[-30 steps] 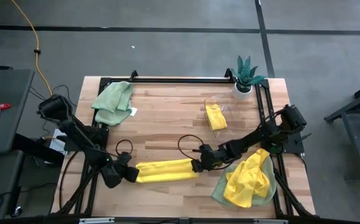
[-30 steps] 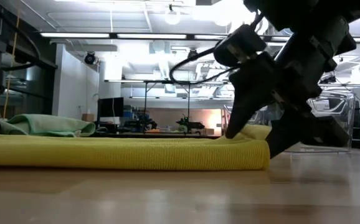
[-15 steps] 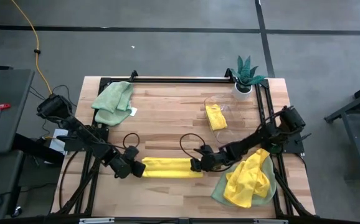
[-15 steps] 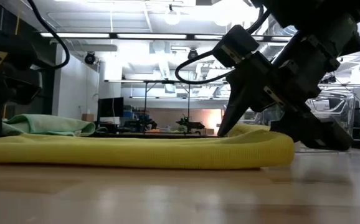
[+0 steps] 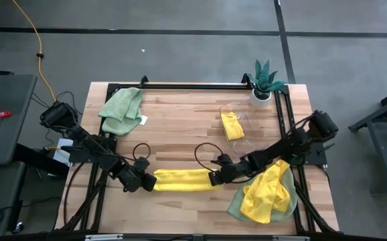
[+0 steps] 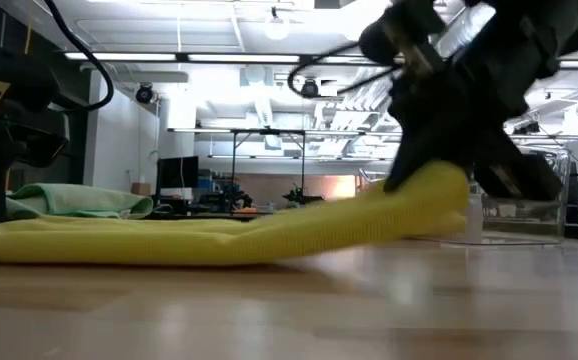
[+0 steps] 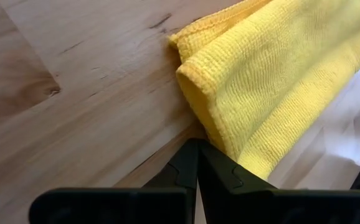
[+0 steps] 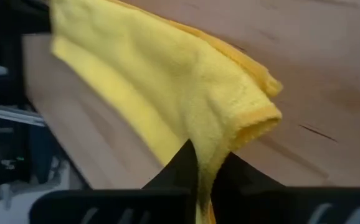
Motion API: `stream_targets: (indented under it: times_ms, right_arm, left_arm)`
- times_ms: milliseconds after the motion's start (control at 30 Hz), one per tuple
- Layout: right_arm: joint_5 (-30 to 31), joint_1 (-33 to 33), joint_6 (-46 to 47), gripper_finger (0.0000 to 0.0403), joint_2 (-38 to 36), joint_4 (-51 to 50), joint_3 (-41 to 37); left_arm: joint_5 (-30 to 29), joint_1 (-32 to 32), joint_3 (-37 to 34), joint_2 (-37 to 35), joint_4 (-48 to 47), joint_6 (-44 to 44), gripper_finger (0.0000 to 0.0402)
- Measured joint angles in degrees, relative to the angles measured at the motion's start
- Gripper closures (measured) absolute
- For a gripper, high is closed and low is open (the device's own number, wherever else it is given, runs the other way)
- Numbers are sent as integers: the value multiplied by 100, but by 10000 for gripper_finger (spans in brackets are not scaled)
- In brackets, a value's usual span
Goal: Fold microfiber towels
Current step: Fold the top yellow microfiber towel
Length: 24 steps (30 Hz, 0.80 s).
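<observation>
A bright yellow microfiber towel, folded into a long strip, lies left to right on the near middle of the wooden table. My right gripper is shut on its right end, which is raised off the wood in the low view. My left gripper is shut at the strip's left end, which rests on the table. My left gripper has its shut fingertips against the edge of the towel's left end, slanting down from the table's left side. I see no cloth between the fingers. That end lies flat on the wood. My right gripper pinches the towel's folded right end between its two fingers, several layers together. The fingers slant down from the table's right side, along the strip. That end is lifted clear; the strip slopes down leftward onto the table.
A pale green towel lies bunched at the far left. A small folded yellow towel sits by a clear container at the far right, near a potted plant. A yellow towel on a green one is heaped at the near right.
My right gripper stood open around the towel's right end; it has shut on it and risen, lifting that end off the table. My left gripper slid toward the table's right, moving the whole towel with it, then kept still.
</observation>
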Motion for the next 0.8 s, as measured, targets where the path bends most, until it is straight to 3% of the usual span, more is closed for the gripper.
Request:
stream_targets:
  times_ms: [333,633,800]
  right_arm:
    - [-38,-197,-82,400,-237,119,13]
    - [-160,-435,-609,402,-239,-999,862]
    - [-161,-584,-624,402,-239,-1068,1016]
  left_arm:
    - [23,411,-12,18,244,394,401]
    - [480,1063,-4,391,1099,1178,401]
    - [631,1193,211,731,1369,1540,401]
